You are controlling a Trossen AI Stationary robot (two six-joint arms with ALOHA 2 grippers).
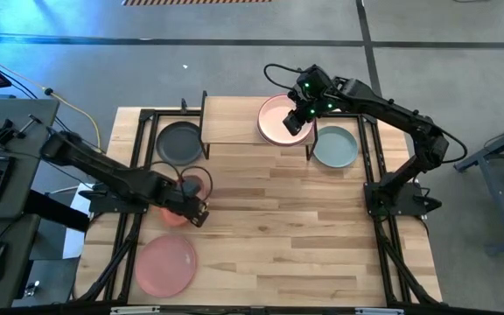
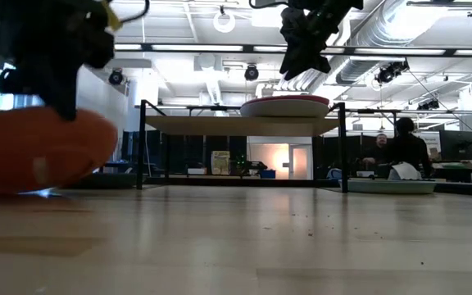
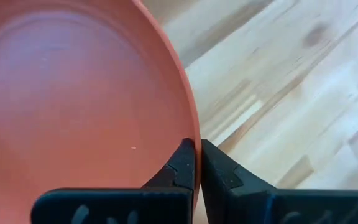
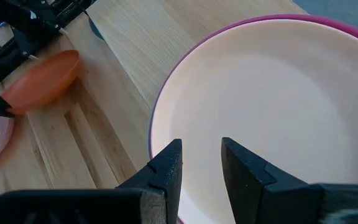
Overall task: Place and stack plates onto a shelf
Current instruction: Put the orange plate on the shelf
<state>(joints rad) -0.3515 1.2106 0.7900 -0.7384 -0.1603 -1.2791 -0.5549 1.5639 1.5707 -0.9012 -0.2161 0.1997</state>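
Note:
My left gripper is shut on a terracotta plate at the table's left, in front of the shelf. A cream plate lies on a magenta one on the shelf's right half. My right gripper hovers open just above the cream plate, nothing between its fingers. A dark grey plate lies flat on the table left of the shelf. A pale teal plate lies flat to the shelf's right. A pink plate lies flat at the near left. My left gripper pinches the terracotta plate's rim between its two fingers, one finger on the inner face and the other on the outside. The fingers come steeply from above. The plate is tilted; whether its low edge is clear of the table I cannot tell.
The shelf stands on thin black legs at the table's far middle, its left half bare. Black frame rails run along both sides of the table. Bare slatted tabletop fills the middle and near right. People sit in the room beyond the table.

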